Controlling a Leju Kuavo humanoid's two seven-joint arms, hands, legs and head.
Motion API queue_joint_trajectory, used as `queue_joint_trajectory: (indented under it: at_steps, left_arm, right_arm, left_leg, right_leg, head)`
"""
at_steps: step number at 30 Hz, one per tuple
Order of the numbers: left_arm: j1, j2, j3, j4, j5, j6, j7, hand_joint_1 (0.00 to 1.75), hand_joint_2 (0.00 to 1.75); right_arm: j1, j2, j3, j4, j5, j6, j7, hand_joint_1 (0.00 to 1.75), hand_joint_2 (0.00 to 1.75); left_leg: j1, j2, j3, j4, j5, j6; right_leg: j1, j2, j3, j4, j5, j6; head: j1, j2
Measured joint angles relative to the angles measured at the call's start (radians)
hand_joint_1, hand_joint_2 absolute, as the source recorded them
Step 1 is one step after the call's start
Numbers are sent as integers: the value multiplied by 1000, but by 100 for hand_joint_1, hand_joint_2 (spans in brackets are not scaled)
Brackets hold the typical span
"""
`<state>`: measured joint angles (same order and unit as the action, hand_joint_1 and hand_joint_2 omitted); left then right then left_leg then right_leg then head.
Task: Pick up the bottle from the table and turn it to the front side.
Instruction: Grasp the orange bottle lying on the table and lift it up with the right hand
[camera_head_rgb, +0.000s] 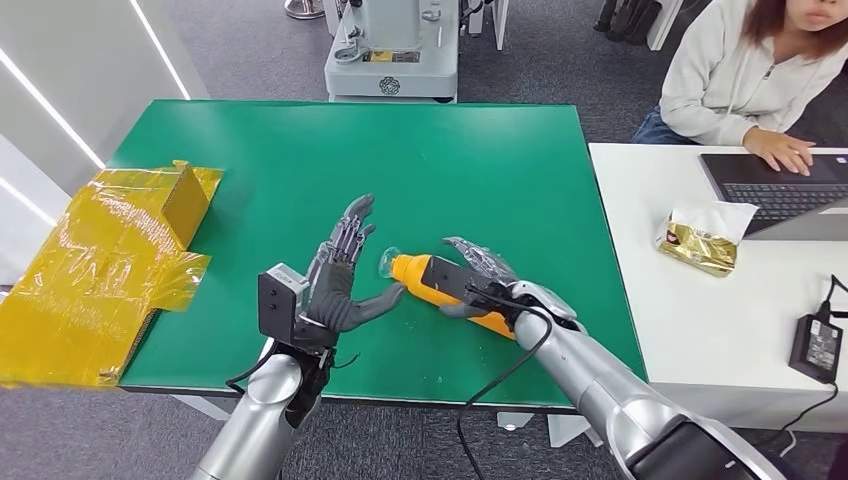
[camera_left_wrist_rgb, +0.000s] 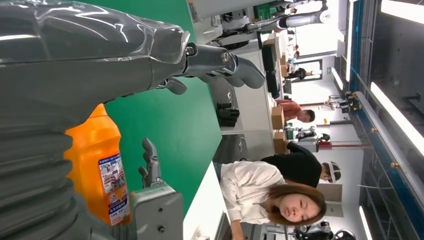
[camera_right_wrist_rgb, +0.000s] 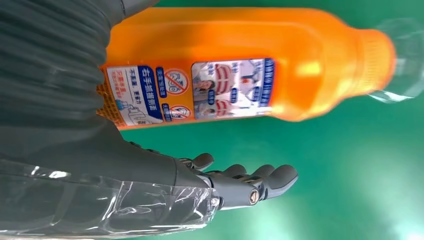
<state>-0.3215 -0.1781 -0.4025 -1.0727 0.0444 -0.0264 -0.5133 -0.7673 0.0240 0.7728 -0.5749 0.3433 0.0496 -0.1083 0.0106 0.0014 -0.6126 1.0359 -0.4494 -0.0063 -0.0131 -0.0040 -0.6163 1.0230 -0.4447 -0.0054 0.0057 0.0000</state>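
The lower end of the orange bottle (camera_head_rgb: 440, 283) is hidden in the head view behind the right hand (camera_head_rgb: 483, 278) and its wrist, so only the neck end and part of the body show. Whether that hand actually grips the bottle is hard to tell: the head view has its fingers laid over the bottle, while the right wrist view shows the fingers (camera_right_wrist_rgb: 260, 177) stretched out beside the bottle, apart from it. The left side of the left wrist view is taken up by the hand's own grey cover.

The bottle lies on its side on the green table (camera_head_rgb: 300, 150), near the front edge, between the two hands, its clear cap pointing toward the left hand (camera_head_rgb: 340, 280). It is bright orange with a blue-and-white printed label (camera_right_wrist_rgb: 190, 92) facing the right wrist camera; only the label's finer text is too small to read.

The left hand stands open, fingers spread upward, holding nothing, its thumb reaching close to the cap
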Motion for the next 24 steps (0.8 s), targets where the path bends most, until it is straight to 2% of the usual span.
queue_joint_trajectory:
  at_steps: [7,14,18,22,24]
  left_arm:
    - [0,0,3,4,64,-51,11,0,175]
    - [1,3,11,11,80,-61,10,0,175]
    - [6,9,16,11,80,-68,10,0,175]
    - [11,12,25,11,81,-70,10,0,175]
    - [13,13,28,11,83,-72,10,0,175]
  right_arm:
    - [-58,1,92,78,133,1,56,0,175]
    - [-89,-16,136,102,152,-6,64,0,175]
    - [-88,-40,145,91,156,-9,64,7,175]
    - [-86,-53,149,85,156,-9,63,127,175]
    - [-85,-56,150,84,155,-8,61,132,175]
  left_leg:
    - [0,0,0,0,0,0]
    - [0,0,0,0,0,0]
    - [0,0,0,0,0,0]
    - [0,0,0,0,0,0]
    - [0,0,0,0,0,0]
  right_leg:
    - [0,0,0,0,0,0]
    - [0,0,0,0,0,0]
    - [0,0,0,0,0,0]
    - [0,0,0,0,0,0]
    - [0,0,0,0,0,0]
  head:
    - [0,0]
    - [0,0]
    - [0,0]
    - [0,0]
    - [0,0]
